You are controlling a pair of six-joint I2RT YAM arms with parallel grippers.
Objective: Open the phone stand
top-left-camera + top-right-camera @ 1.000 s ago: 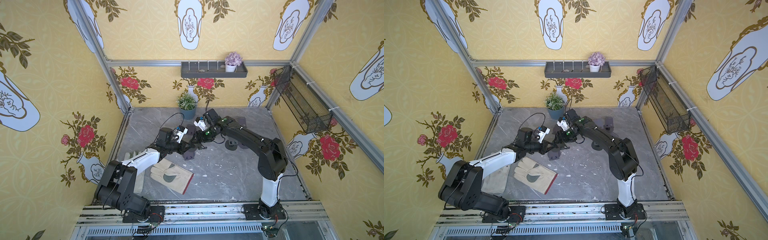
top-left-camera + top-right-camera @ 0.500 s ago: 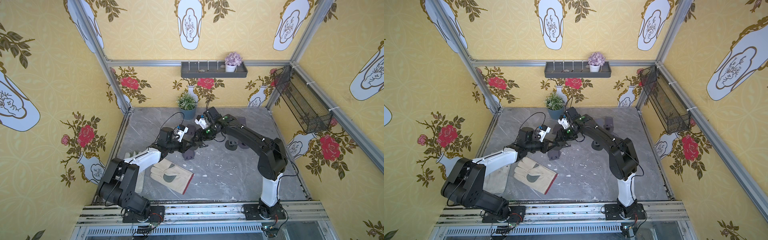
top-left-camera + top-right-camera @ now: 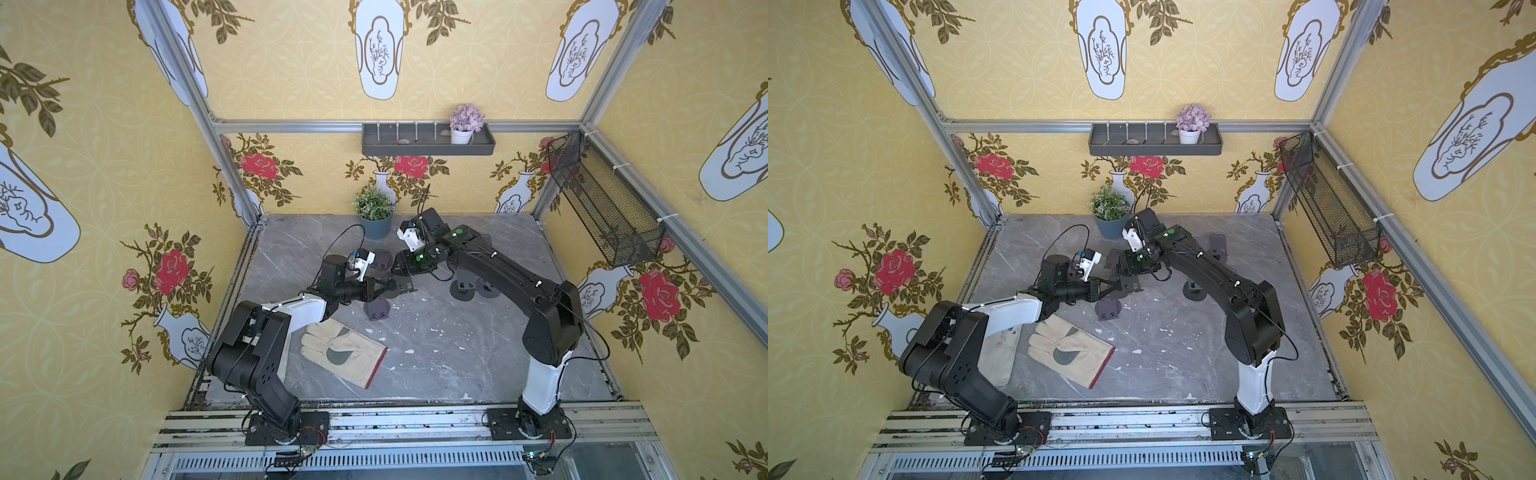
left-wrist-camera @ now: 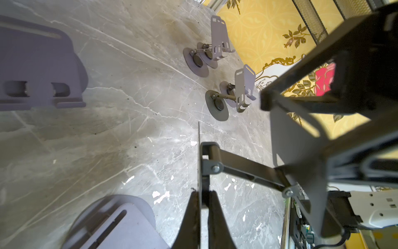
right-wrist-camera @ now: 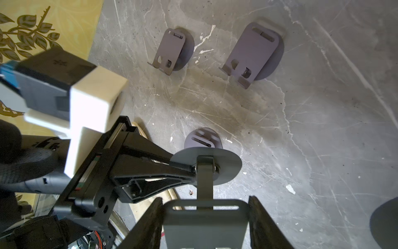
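Since the earlier frame the left arm has pushed further in over the table and its elbow link sits higher in the top views. The stand held between the two arms has barely shifted.

The left gripper (image 4: 202, 193) is pressed almost together, its fingers (image 4: 191, 215) pinching the thin rim of the base disc (image 5: 228, 163), which its own wrist camera sees edge-on. The right gripper (image 5: 205, 200) is about half spread, its fingers (image 5: 150, 222) set against the two side edges of the back plate (image 5: 205, 224).

The phone stand (image 3: 401, 286) therefore hangs off the table (image 3: 457, 353) between both arms, near the middle. Its hinged arm (image 4: 243, 170) is already swung out from the disc, and the plate is angled away at the far hinge.

This looks like the unfolding step, well under way but not finished. The next move probably calls for the left grip to hold the disc steady while the right swings the plate further round, then for setting the stand down on its disc. With so narrow a pinch on the rim, the disc could twist or slip under the load.

Just beside and below lies a folded stand (image 3: 377, 309). Two opened stands (image 3: 469, 286) sit under the right arm, and a work glove (image 3: 340, 353) lies nearer the front.
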